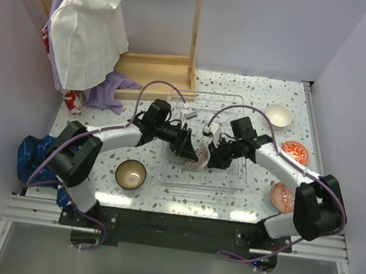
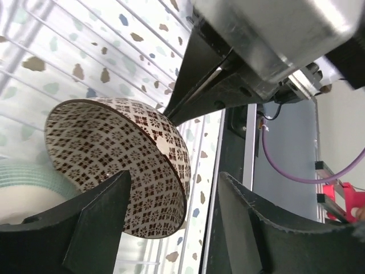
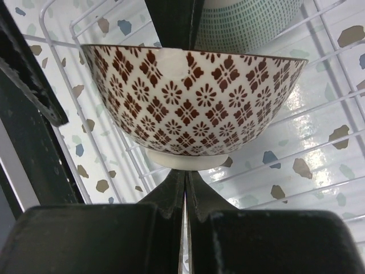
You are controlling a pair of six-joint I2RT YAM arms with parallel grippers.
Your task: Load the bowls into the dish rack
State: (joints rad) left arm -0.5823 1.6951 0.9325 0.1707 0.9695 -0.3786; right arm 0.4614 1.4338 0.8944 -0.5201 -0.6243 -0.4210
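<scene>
The wire dish rack (image 1: 231, 183) lies flat mid-table. A brown-patterned bowl (image 1: 198, 156) stands tilted in it between both grippers. My left gripper (image 1: 185, 144) is open, and in the left wrist view (image 2: 174, 182) the bowl's (image 2: 114, 154) rim sits between its spread fingers (image 2: 85, 228). My right gripper (image 1: 215, 156) is shut and empty. In the right wrist view (image 3: 185, 174) its closed tips touch the white foot of the bowl (image 3: 194, 103). A teal-patterned bowl (image 3: 251, 23) stands in the rack (image 3: 319, 108) just to its left.
Loose bowls on the table: a brown one (image 1: 131, 174) front left, a white one (image 1: 279, 115) back right, and two red ones (image 1: 295, 151) (image 1: 282, 197) on the right. A wooden frame (image 1: 158, 67) with a white cloth (image 1: 90, 19) and a purple cloth (image 1: 108, 91) stands at the back left.
</scene>
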